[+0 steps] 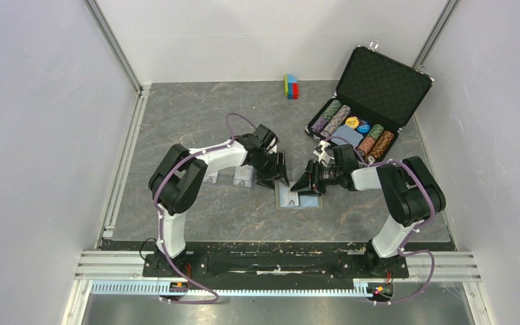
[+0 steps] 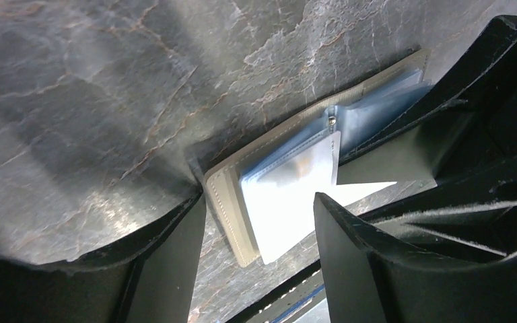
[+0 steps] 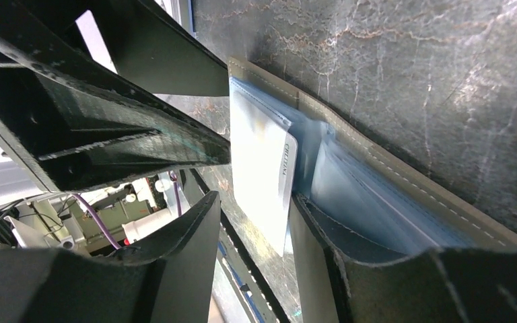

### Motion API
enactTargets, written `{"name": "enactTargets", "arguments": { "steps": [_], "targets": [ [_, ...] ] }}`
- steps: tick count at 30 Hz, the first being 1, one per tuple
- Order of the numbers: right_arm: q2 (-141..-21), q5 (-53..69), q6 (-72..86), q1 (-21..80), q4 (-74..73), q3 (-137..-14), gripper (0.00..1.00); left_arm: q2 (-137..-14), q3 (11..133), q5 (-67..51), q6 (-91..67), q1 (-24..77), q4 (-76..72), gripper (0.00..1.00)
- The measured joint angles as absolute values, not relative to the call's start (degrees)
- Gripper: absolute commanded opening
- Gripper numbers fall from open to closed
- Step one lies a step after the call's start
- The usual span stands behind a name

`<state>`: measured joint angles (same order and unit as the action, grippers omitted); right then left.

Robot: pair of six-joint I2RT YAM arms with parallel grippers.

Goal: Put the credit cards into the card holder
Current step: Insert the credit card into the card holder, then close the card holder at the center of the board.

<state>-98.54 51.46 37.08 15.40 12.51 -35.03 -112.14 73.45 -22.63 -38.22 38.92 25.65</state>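
Marbled tabletop; left gripper, right gripper both spread, hiding card holder edges; credit card glare-washed.

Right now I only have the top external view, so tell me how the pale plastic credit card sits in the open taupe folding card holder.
Observer: The pale plastic credit card sits partly inside a clear sleeve of the taupe folding card holder, with one end sticking out.
Operator: Report the right gripper.
Observer: The right gripper is open. The card lies between its fingers, but I cannot tell whether they touch it.
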Motion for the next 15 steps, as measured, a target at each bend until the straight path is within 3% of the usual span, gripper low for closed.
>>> {"name": "enactTargets", "arguments": {
  "steps": [15],
  "targets": [
    [-98.54,52.07,38.5,14.06,13.23,-33.98,0.43,-112.81,74.48,-28.01,-38.98,39.31,19.77,0.49]
  ]
}}
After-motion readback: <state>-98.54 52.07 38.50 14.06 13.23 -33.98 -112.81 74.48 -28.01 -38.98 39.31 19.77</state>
